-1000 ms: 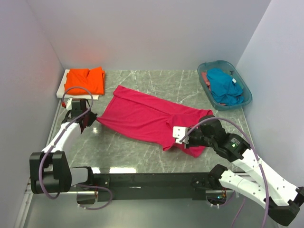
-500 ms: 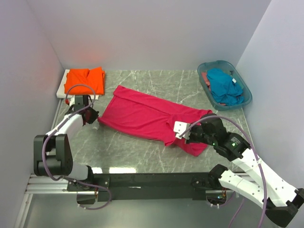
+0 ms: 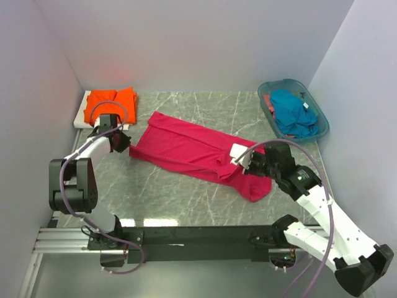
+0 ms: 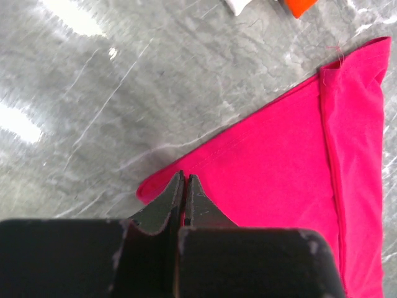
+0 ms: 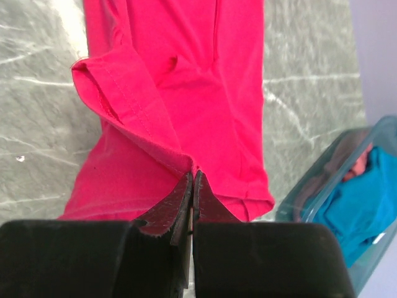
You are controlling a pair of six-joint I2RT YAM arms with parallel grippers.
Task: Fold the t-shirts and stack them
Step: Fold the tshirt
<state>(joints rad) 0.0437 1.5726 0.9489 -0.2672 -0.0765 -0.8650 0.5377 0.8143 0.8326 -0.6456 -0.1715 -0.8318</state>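
A magenta-red t-shirt (image 3: 186, 149) lies stretched across the middle of the marble table. My left gripper (image 3: 126, 144) is shut on its left hem corner; in the left wrist view the jaws (image 4: 185, 178) pinch the edge of the cloth (image 4: 291, 161). My right gripper (image 3: 243, 159) is shut on a fold by the sleeve at the shirt's right end, where the fabric (image 5: 186, 74) bunches up to the closed tips (image 5: 192, 175). An orange t-shirt (image 3: 111, 102) lies folded at the back left. A teal-blue t-shirt (image 3: 293, 112) sits crumpled in the basket.
The translucent teal basket (image 3: 324, 124) stands at the back right, and its wall (image 5: 372, 149) shows in the right wrist view. A white board (image 3: 80, 118) lies under the orange shirt. Walls close in the left, back and right sides.
Both grippers have moved toward the back of the table, taking the magenta shirt's near edge with them. The shirt now looks narrower from front to back.
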